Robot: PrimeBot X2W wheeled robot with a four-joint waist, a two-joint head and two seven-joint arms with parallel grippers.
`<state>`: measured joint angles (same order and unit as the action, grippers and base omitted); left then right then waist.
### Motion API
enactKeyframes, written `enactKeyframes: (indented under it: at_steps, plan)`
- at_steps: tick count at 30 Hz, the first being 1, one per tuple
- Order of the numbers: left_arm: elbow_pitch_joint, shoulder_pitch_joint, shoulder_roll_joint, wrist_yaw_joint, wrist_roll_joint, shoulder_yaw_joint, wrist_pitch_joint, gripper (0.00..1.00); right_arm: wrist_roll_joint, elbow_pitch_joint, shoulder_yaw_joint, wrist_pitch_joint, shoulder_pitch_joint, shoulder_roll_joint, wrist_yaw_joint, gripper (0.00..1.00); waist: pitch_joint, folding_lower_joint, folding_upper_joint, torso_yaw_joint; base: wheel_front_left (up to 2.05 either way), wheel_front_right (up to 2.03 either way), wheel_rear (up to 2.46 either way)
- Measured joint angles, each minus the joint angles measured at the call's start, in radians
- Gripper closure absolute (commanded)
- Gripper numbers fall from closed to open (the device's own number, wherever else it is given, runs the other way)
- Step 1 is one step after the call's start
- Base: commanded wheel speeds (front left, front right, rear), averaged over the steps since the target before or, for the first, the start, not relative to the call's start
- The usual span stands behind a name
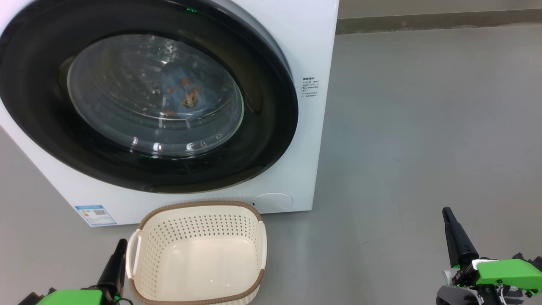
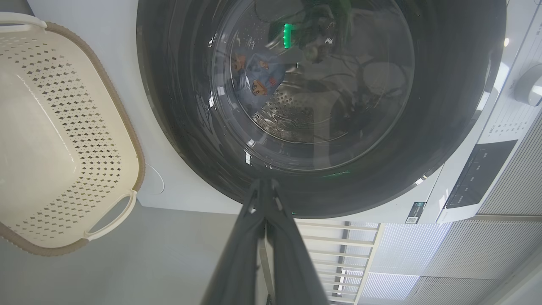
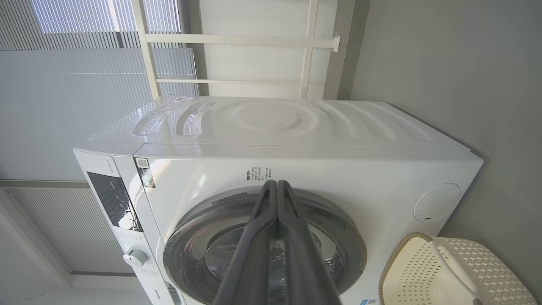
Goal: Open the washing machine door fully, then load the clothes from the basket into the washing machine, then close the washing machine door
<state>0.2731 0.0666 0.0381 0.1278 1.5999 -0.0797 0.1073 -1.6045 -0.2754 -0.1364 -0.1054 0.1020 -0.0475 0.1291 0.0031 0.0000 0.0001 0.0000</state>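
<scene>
The white washing machine [image 1: 296,38] fills the upper left of the head view. Its round black-rimmed door [image 1: 271,118] sits flush against the front, closed. Through the glass I see light blue clothes [image 1: 186,91] with orange-brown bears lying in the drum, also visible as clothes [image 2: 258,76] in the left wrist view. The cream basket [image 1: 199,254] stands on the floor below the door and holds nothing. My left gripper [image 1: 120,245] is shut, just left of the basket's handle. My right gripper [image 1: 446,214] is shut, far to the right above bare floor. Neither holds anything.
Grey floor [image 1: 423,127] stretches to the right of the machine up to a wall base [image 1: 423,21]. The machine's control panel [image 3: 112,199] and knob [image 3: 135,256] show in the right wrist view, with a white railing [image 3: 237,42] behind.
</scene>
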Motion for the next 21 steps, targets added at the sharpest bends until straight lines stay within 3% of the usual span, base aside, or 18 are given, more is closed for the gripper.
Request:
enactKeyframes:
  at_steps: [21]
  plan:
    - [0.0,0.0,0.0,0.0,0.0,0.0,0.0,1.0,0.0,0.0,0.0,0.0,0.0,0.0,0.0,1.0,0.0,0.0,0.0,0.0,0.0,0.0,0.0]
